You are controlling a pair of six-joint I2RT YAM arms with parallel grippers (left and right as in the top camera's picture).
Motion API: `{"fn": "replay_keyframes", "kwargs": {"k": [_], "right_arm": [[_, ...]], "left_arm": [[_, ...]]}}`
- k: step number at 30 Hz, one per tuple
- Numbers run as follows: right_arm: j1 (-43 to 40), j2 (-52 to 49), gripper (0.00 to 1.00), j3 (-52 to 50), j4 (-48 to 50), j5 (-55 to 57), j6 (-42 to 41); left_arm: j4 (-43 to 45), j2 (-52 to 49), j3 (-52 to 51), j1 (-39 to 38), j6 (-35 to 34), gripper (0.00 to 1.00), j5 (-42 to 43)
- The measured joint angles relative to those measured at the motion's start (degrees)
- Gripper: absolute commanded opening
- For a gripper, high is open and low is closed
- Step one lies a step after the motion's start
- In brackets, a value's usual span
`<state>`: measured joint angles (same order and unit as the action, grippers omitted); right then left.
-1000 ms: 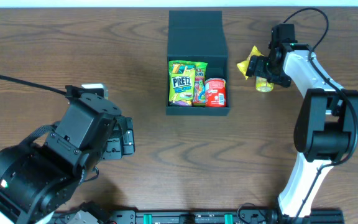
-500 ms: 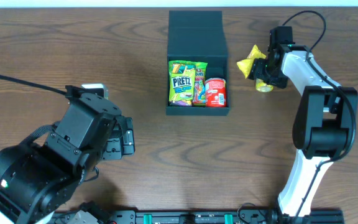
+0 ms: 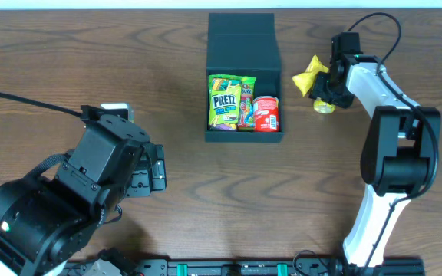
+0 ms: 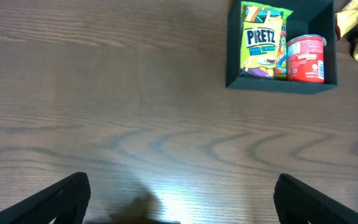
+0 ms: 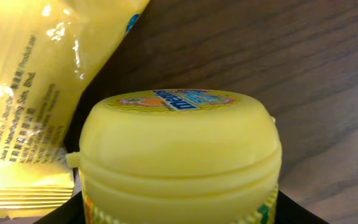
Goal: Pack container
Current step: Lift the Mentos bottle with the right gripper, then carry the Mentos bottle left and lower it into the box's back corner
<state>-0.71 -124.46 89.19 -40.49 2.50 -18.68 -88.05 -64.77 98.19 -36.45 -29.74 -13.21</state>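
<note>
The container (image 3: 241, 43) is a dark box with its flap lid folded back, at the table's far middle. It also appears in the left wrist view, container (image 4: 281, 85). Inside lie a green Pretz packet (image 3: 224, 101), a second colourful packet beside it and a red can (image 3: 266, 113). To its right a yellow-lidded tub (image 3: 325, 106) stands beside a yellow packet (image 3: 307, 77). My right gripper (image 3: 328, 95) has its jaws against both sides of the tub (image 5: 179, 155), which fills its wrist view. My left gripper (image 4: 180, 200) hangs open over bare wood, well to the container's near left.
The yellow packet (image 5: 30, 93) lies right against the tub's left side. The right arm's white links and black cable (image 3: 382, 19) run along the table's right. The left arm's bulky body (image 3: 60, 199) fills the near left corner.
The right gripper's jaws have narrowed around the yellow tub and its wrist has shifted slightly to the left. The left arm has not moved.
</note>
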Motion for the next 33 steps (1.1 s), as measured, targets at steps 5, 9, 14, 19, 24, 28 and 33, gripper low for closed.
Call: {"fn": "replay_keyframes", "kwargs": {"k": [5,9,14,19,24,28,33], "right_arm": [[0.76,0.00,0.55,0.00,-0.24,0.07,0.00],[1.01,0.02,0.51,0.00,-0.61,0.11,0.00],[1.27,0.35,0.51,0.00,-1.62,0.09,0.00],[1.75,0.90,0.50,-0.02,-2.38,0.02,0.00],[1.86,2.62,0.50,-0.11,-3.17,0.04,0.02],[2.62,5.05,0.50,-0.13,-4.09,0.07,0.07],[4.07,8.13,0.50,-0.13,-5.11,0.00,0.09]], "left_arm": [[0.00,0.00,0.00,0.00,0.00,0.95,0.00],[0.00,0.00,0.00,0.00,0.00,0.95,0.00],[0.00,0.00,0.00,0.00,0.00,0.95,0.00],[0.00,0.00,0.00,0.00,0.00,0.95,0.00],[0.00,0.00,0.00,0.00,0.00,0.96,0.00],[0.00,0.00,0.00,0.00,0.00,0.95,0.00],[0.00,0.00,0.00,0.00,0.00,0.95,0.00]]}}
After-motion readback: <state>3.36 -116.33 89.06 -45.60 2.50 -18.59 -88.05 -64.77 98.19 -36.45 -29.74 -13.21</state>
